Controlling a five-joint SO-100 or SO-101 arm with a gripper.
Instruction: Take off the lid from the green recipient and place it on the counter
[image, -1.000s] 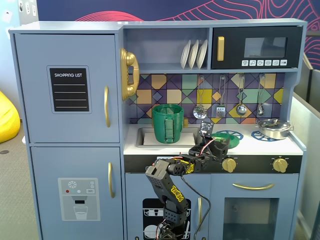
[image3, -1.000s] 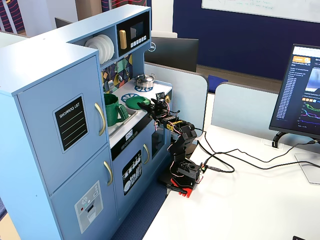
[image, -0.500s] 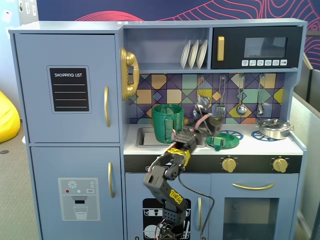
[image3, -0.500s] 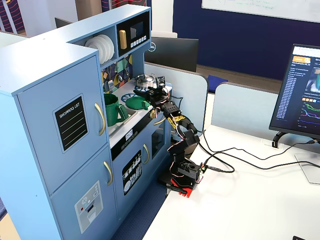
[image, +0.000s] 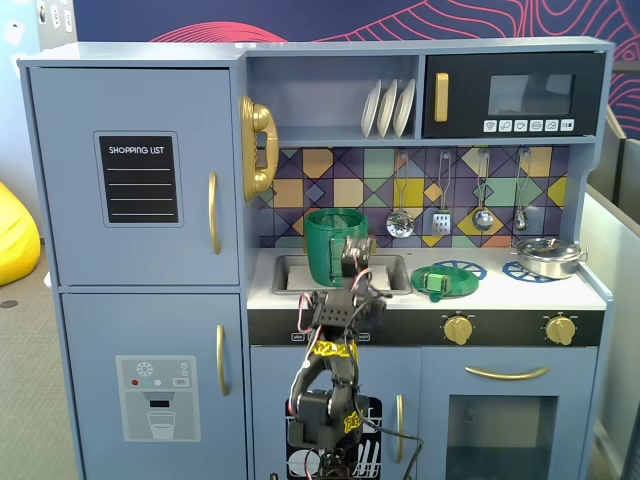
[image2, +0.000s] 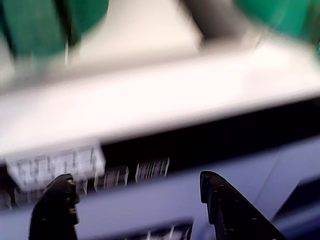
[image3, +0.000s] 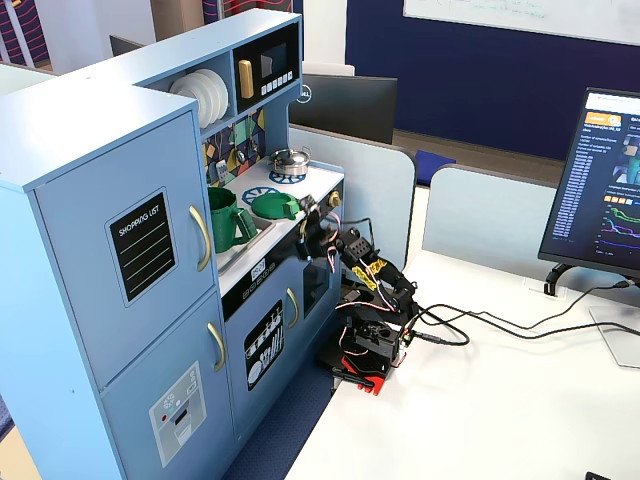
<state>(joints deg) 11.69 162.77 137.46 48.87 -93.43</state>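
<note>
Fixed views show the lid (image: 444, 279) lying flat on the white counter (image: 500, 289) over a burner ring, well right of the green pot (image: 335, 247), which stands uncovered in the sink. A steel pan (image: 549, 256) sits farther right. The tool (image2: 135, 187), jaws wide and empty, hangs before the counter's front edge.

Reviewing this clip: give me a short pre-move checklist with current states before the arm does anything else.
1. Lid off the green recipient: ok, its top is open.
2. Lid resting on the counter: ok, over the burner ring.
3. Gripper empty: ok, open, nothing between the fingers in the wrist view.
4. Arm clear of the counter: ok, folded in front of the cabinet.
5. Recipient upright: ok, standing in the sink.
6. Lid lying fully flat: cannot tell.
</note>
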